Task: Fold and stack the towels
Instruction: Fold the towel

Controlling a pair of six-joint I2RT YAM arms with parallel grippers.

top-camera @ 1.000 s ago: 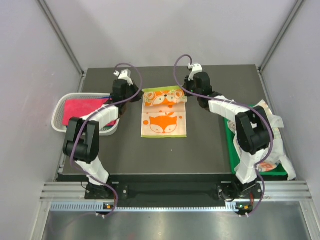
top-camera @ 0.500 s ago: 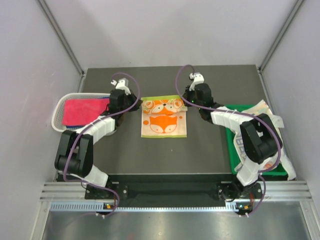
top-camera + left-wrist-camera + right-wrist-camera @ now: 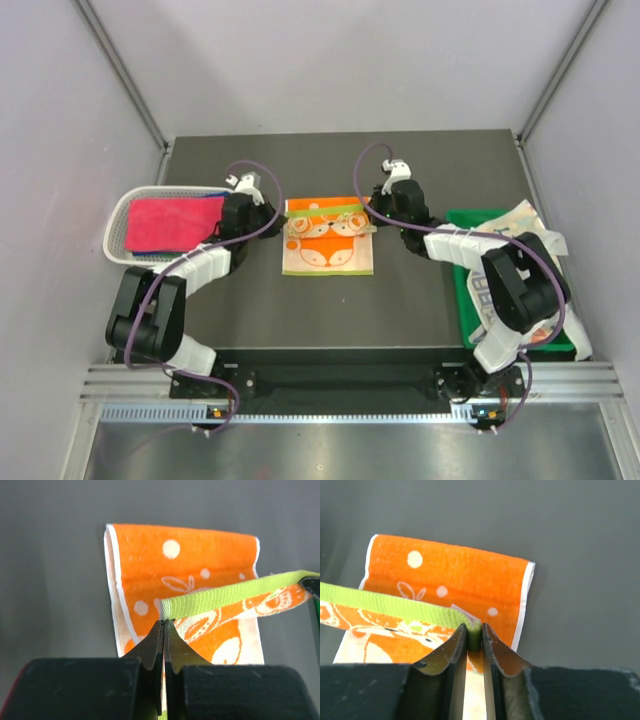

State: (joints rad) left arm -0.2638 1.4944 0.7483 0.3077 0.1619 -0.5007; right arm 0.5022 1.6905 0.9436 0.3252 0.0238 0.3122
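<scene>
An orange towel with white dots and a fox print point(image 3: 328, 240) lies mid-table, its far part lifted and folded toward the near edge. My left gripper point(image 3: 283, 222) is shut on the towel's green-edged left corner point(image 3: 172, 609). My right gripper point(image 3: 372, 220) is shut on the green-edged right corner point(image 3: 474, 627). The green hem stretches between them over the orange towel below point(image 3: 200, 560) point(image 3: 460, 575). A pink-red towel point(image 3: 160, 222) lies in the white basket point(image 3: 115, 228), over a blue one. A white printed towel point(image 3: 530, 235) lies on the green tray point(image 3: 462, 280).
The white basket stands at the left table edge, the green tray at the right edge. Dark table surface point(image 3: 330, 310) lies between the towel and the arm bases. Grey walls enclose the table on three sides.
Both grippers have moved toward the near edge, carrying the towel's far green-edged hem over the rest of the towel, so the fold has deepened.
</scene>
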